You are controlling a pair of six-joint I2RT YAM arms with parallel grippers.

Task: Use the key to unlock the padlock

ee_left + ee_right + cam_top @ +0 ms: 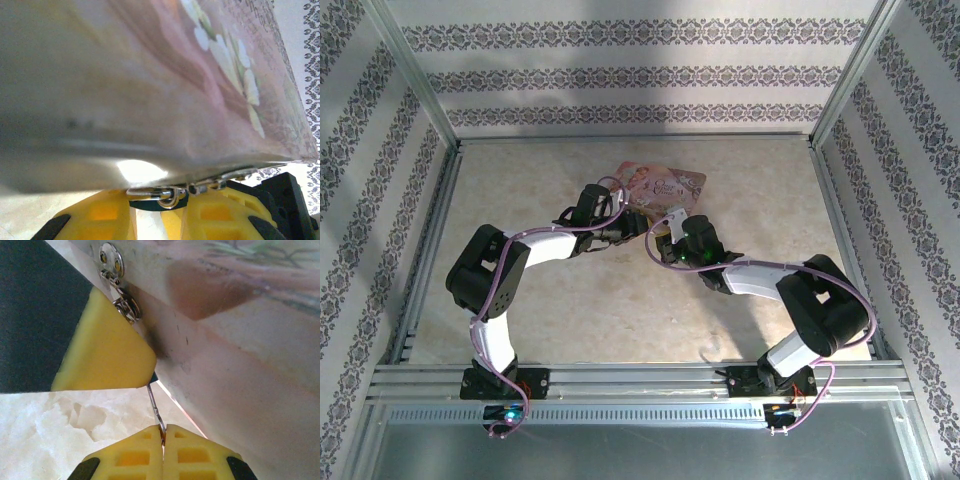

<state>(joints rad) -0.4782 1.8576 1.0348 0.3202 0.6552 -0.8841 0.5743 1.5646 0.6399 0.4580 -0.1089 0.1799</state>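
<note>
The tiny padlock [165, 199], a silvery shackle on a dark blue body, hangs from the hasp at the edge of the pink picture-printed tin box [665, 185]. My left gripper [158, 207] is shut on the padlock, its yellow fingers [95, 220] on either side of the blue body. My right gripper [163, 432] is shut on the key [156, 410]. The key's thin blade runs up to a sliver of the blue padlock body [154, 377], behind the left gripper's finger [105, 350]. The keyhole itself is hidden. Both grippers [620, 236] [665, 240] meet at the box's near edge.
The tin box's riveted hasp plate [112, 259] and ring [128, 309] sit above the left finger. The box wall [240, 370] stands close on the right of the key. Beige marble tabletop [620, 320] lies below, with patterned walls and metal rails [640, 378] around it.
</note>
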